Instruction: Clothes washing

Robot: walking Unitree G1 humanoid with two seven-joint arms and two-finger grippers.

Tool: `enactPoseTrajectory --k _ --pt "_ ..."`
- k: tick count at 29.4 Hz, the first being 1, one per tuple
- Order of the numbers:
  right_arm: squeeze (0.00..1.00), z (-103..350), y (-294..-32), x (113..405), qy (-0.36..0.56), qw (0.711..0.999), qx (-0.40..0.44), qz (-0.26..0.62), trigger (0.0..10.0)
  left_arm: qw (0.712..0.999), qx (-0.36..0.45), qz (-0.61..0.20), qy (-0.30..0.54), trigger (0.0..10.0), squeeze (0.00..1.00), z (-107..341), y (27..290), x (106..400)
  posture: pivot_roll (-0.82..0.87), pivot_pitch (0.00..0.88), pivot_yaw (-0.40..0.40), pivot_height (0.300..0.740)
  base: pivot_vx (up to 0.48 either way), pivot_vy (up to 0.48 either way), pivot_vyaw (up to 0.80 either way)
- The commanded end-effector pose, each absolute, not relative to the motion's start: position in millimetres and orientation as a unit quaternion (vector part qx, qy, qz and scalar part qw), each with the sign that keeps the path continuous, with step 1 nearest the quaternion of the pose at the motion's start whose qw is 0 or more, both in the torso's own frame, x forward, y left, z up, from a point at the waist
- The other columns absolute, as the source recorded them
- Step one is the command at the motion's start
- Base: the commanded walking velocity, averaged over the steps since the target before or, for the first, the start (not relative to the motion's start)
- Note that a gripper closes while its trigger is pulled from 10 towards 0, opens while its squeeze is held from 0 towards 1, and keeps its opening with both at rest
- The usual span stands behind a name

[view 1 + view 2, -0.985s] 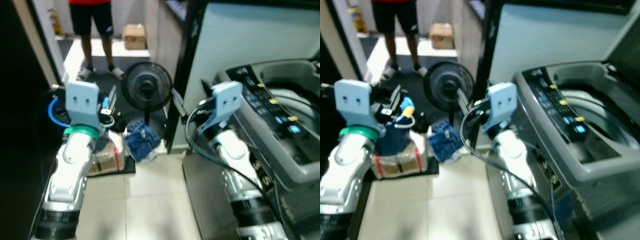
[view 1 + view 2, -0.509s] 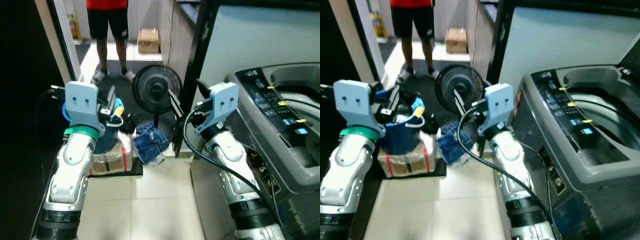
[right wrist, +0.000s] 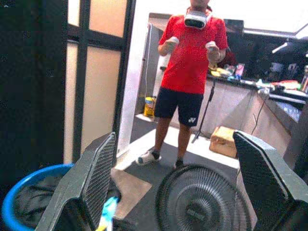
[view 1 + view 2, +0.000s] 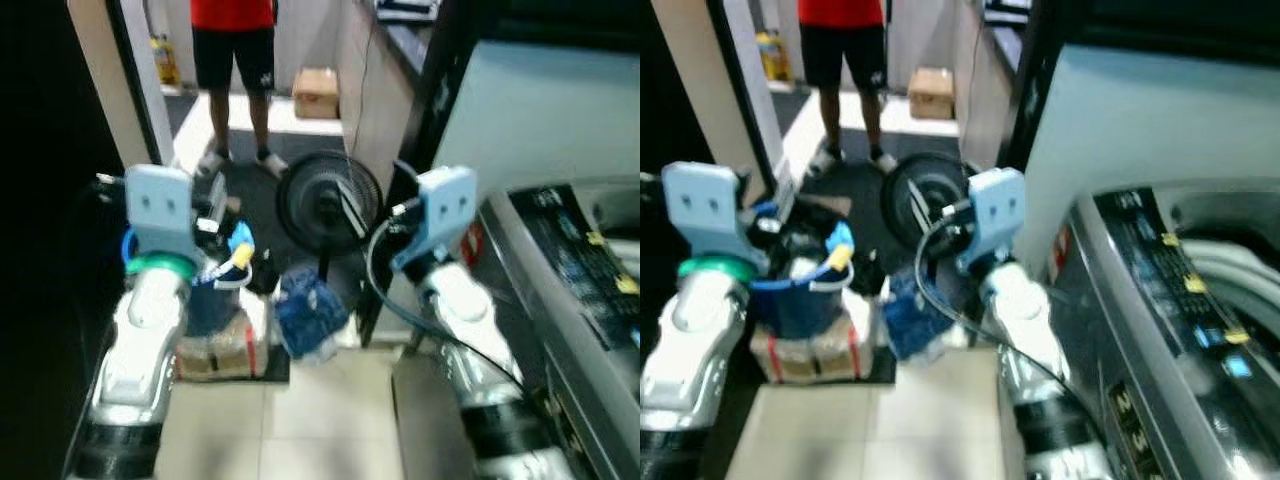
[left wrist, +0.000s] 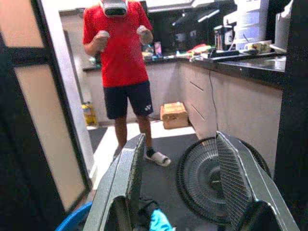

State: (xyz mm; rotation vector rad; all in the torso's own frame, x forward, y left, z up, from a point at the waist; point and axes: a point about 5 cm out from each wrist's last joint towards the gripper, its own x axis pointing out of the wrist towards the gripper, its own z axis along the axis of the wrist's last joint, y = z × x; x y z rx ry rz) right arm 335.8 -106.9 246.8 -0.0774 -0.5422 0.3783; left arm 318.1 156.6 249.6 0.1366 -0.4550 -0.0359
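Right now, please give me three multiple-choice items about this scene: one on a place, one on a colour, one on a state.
1. Where does the fan stand?
A. on the floor beyond the washing machine
B. on top of the washing machine
C. inside the bucket

2. What colour is the person's shirt?
A. green
B. red
C. white

3. How are the fingers of the left gripper?
A. shut on a cloth
B. shut on a cable
C. open, holding nothing

Answers:
1. A, the fan stands on the dark floor between the two arms, past the machine's corner.
2. B, the left wrist view shows a red shirt over dark shorts.
3. C, its two fingers stand wide apart with the fan showing through the gap.
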Motion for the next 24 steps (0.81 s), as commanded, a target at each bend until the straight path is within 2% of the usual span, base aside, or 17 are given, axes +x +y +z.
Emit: enactPoseTrajectory --k 1,3,14,24 --pt "0.00 244.2 -102.6 335.2 -0.262 0.945 -0.037 0.192 10.0 0.971 0.076 -0.006 -0.225 10.0 0.00 248.4 163.4 317.0 0.09 0.010 -0.017 0.740 0.480 0.000 0.00" --pt "0.00 244.8 -102.7 335.6 -0.262 0.945 -0.035 0.193 10.0 0.971 0.076 -0.005 -0.225 10.0 0.00 248.4 163.6 317.3 0.09 0.009 -0.018 0.740 0.480 0.000 0.23" --pt "0.00 244.7 -103.0 336.3 -0.259 0.945 -0.035 0.195 10.0 0.971 0.077 -0.004 -0.226 10.0 0.00 249.0 163.9 317.2 0.09 0.011 -0.017 0.740 0.480 0.000 0.78" --pt "0.00 244.2 -102.8 335.8 -0.259 0.946 -0.035 0.195 10.0 0.971 0.076 -0.003 -0.226 10.0 0.00 248.5 164.2 317.3 0.09 0.017 -0.019 0.740 0.480 0.000 0.07"
